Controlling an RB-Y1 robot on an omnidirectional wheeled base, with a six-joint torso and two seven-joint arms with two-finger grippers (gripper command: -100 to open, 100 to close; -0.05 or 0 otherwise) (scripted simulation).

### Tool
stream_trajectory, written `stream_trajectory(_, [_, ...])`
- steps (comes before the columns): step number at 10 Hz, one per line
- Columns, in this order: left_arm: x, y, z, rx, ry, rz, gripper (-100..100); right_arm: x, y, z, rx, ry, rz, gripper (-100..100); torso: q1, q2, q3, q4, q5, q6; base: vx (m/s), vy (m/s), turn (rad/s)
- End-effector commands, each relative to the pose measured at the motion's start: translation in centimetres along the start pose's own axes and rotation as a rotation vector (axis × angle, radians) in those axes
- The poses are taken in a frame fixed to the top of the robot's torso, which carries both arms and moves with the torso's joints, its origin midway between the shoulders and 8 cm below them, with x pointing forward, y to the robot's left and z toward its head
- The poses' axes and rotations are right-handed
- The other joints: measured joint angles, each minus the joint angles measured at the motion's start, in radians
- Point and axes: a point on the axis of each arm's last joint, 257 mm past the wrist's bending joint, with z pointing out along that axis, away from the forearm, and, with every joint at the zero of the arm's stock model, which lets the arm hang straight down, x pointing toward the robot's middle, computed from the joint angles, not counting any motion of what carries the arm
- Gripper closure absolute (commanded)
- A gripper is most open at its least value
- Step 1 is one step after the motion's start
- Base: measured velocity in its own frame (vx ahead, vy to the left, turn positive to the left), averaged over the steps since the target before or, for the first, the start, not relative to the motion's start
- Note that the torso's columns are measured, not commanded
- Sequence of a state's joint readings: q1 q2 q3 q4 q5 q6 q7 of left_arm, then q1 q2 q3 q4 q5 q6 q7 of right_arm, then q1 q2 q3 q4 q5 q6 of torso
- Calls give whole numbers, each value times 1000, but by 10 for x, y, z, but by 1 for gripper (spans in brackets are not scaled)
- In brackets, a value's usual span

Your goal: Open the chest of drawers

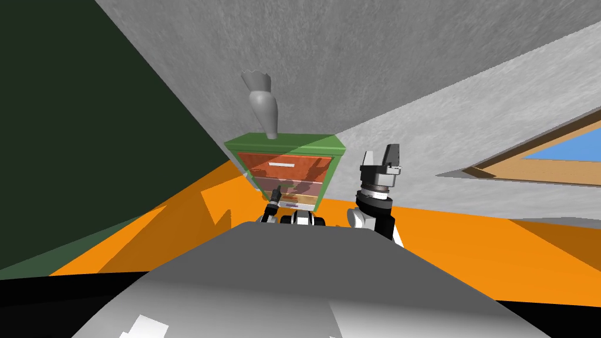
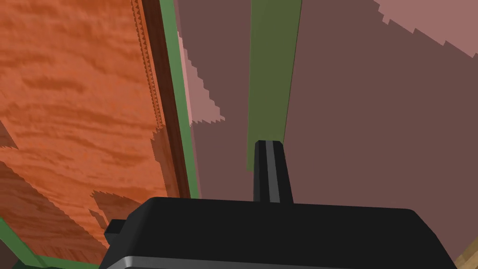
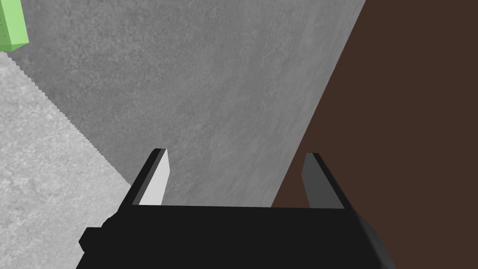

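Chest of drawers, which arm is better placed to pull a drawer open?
Left. The left gripper, shut, is at the green bar on a drawer front; the right gripper is raised, open, facing grey wall.

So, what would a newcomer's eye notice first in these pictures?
A green chest of drawers with reddish fronts stands on a bright orange floor, a grey vase on top. The left end effector, shut, is at a green bar on one drawer; the right end effector is raised, open.
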State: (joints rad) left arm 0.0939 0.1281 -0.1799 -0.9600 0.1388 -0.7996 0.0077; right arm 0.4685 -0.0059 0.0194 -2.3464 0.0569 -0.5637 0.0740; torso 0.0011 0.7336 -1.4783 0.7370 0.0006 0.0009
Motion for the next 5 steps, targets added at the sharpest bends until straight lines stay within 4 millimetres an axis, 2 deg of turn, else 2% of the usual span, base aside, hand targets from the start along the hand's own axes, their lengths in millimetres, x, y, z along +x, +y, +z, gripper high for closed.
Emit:
stream_trajectory(1, [-2, -7, 17, 0, 0, 2, -100, 0, 0, 0, 0, 0, 0, 0, -1, -2, -1, 0, -1, 0, 18, -19, 32])
stream_trajectory(2, [0, -1, 8, -10, 1, 0, -100, 0, 0, 0, 0, 0, 0, 0, 0, -7, -3, 2, -1, 2, -7, -9, 24])
stream_trajectory(3, [0, -1, 2, 0, 0, 0, 100, 0, 0, 0, 0, 0, 0, 0, 1, -7, -3, 0, 0, 2, -22, 8, -39])
stream_trajectory(4, [0, 0, 5, -6, 0, 0, 100, 0, 0, 0, 0, 0, 0, 0, 1, -3, -1, -1, 1, 1, -10, 6, -13])
stream_trajectory(5, [4, 1, 5, -8, 3, 0, -100, 0, 0, 0, 0, 0, 0, 0, 0, 1, 1, 0, 0, -1, -20, -96, 3])
